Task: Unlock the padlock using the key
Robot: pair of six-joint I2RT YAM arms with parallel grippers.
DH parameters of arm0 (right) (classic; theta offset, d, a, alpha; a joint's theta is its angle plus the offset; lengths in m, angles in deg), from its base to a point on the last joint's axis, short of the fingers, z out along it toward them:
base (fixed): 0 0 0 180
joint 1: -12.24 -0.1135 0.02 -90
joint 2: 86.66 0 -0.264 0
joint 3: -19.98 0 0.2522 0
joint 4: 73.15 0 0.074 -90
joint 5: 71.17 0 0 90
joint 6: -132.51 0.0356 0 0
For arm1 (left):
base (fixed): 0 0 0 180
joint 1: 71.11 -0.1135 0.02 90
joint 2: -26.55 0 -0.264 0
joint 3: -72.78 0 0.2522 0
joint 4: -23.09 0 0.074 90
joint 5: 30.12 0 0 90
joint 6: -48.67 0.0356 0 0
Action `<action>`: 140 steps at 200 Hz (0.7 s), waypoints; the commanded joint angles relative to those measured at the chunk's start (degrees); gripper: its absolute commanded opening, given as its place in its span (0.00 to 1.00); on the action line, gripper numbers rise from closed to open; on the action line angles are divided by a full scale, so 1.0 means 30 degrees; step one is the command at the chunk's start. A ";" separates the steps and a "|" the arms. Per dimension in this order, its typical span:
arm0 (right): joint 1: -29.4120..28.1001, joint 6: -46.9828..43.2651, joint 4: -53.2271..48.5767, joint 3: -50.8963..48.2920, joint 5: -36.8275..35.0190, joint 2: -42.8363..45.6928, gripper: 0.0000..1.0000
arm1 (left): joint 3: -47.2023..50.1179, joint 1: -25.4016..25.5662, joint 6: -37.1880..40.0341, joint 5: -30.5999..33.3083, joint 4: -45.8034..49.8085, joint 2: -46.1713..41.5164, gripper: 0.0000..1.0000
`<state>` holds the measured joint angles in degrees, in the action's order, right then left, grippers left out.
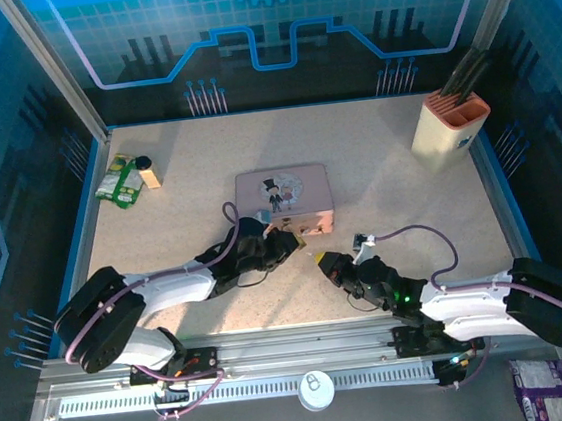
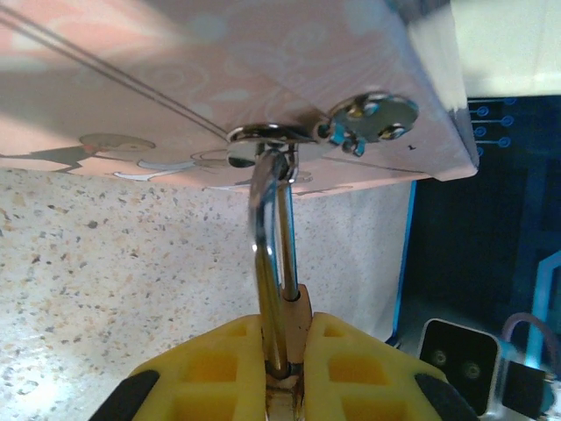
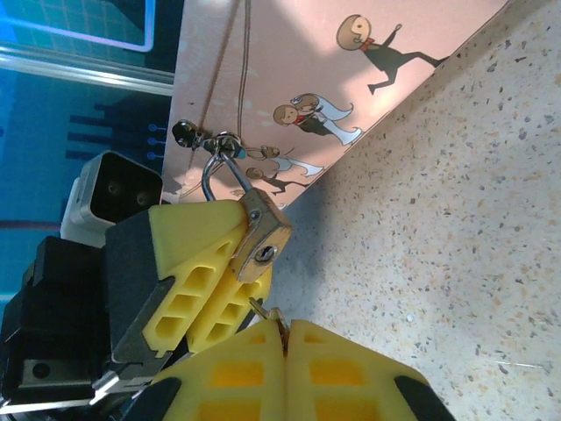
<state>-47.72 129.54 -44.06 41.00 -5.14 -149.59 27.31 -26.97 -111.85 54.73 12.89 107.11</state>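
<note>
Grip check, left side first: left gripper [image 2: 285,333] is nearly closed, yellow pads clamped on the brass body of the padlock [image 2: 296,303]. Shackle [image 2: 266,219] runs up from the body through the hasp ring [image 2: 263,133] on the front wall of the pink tin [image 2: 175,79], so the padlock hangs off the tin at its near edge. Long axis runs ring to body, pointing away from the tin toward the arms. In the right wrist view the keyhole [image 3: 266,254] sits on the padlock's bottom face, turned toward the right gripper [image 3: 285,342]. Right gripper is fully closed. The thin key [image 3: 262,308] pokes out of the seam between its fingertips, tip just short of the keyhole, not in. Right arm carries the move: likely push the key forward along the padlock axis. Tip looks slightly off the hole and needs lining up.
</note>
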 commanded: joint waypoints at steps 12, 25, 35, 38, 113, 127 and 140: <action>-0.0272 0.0877 0.1038 0.0364 -0.1504 -0.0037 0.00 | 0.0295 0.0495 -0.0935 0.0818 -0.2553 -0.1043 0.00; -0.0371 0.1048 0.0940 0.0433 -0.1728 -0.0055 0.00 | 0.0485 0.0575 -0.1277 0.1029 -0.3097 -0.0932 0.00; -0.0419 0.1271 0.0795 0.0493 -0.1901 -0.0071 0.00 | 0.0573 0.0683 -0.1525 0.1191 -0.3397 -0.0849 0.00; -0.0456 0.1357 0.0756 0.0509 -0.1949 -0.0080 0.00 | 0.0577 0.0699 -0.1565 0.1222 -0.3465 -0.0837 0.00; -0.1098 0.2571 0.1127 0.0448 -0.2933 -0.1107 0.00 | 0.1043 0.1315 -0.2659 0.2610 -0.3952 -0.0919 0.00; -0.1223 0.2631 0.1265 0.0419 -0.3127 -0.1197 0.00 | 0.1044 0.1617 -0.2916 0.3131 -0.3626 -0.1068 0.00; -0.1269 0.2648 0.1408 0.0392 -0.3224 -0.1243 0.00 | 0.1090 0.1778 -0.3098 0.3369 -0.3633 -0.1116 0.00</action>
<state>-50.50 136.25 -42.20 41.31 -11.15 -152.87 30.70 -22.80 -119.70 61.70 7.82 106.45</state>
